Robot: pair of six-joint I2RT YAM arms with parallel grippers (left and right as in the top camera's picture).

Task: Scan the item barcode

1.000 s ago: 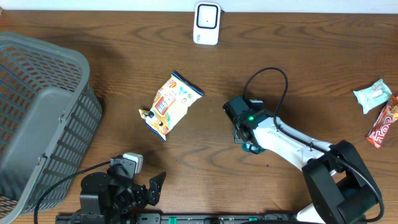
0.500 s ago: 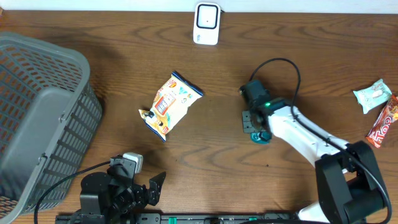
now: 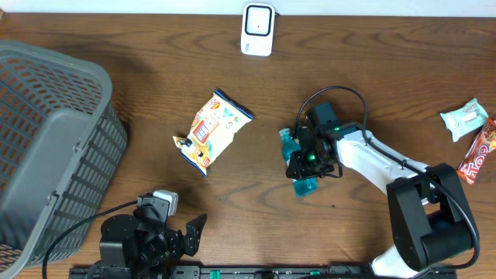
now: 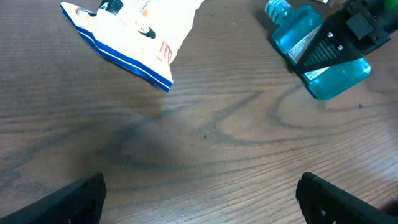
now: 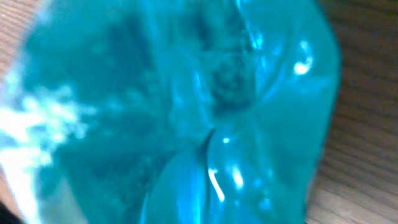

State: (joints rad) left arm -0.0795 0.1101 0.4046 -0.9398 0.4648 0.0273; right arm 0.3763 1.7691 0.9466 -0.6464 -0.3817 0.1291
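Bottle: Your blue bottle (image 3: 304,185) lies on its side on the tabletop (image 3: 387,70), a little toward 3 o'clock from the middle of the overhead view. Its cap points to about 11 o'clock and its base to about 5 o'clock.
Right pincer: Your right pincer (image 3: 308,158) sits across the bottle's middle, one finger on each flank, clamped on it. Its own camera shows you little but blurred blue plastic, with a strip of wood at the 3 o'clock edge.
Label: A pale label (image 4: 305,45) shows on the bottle's side in the left wrist view, partly covered by the black fingers. Its print is too small for you to read.
Left pincer: Your left pincer (image 4: 200,182) waits at the 6 o'clock edge of the tabletop with its fingers wide apart and only wood grain between them.
Scanner: The white scanner (image 3: 257,29) stands at the 12 o'clock edge, well apart from the bottle and at about 11 o'clock from it.
Snack bag: A yellow and white snack bag (image 3: 213,129) lies flat near the middle, at 9 o'clock from the bottle and apart from it.
Basket: The grey basket (image 3: 46,139) fills the 9 o'clock edge.
Wrappers: A pale green packet (image 3: 465,118) and a red candy bar (image 3: 477,155) lie just beside each other at the 3 o'clock edge.
Cable: A black cable (image 3: 341,94) loops at 12 o'clock of your right pincer.
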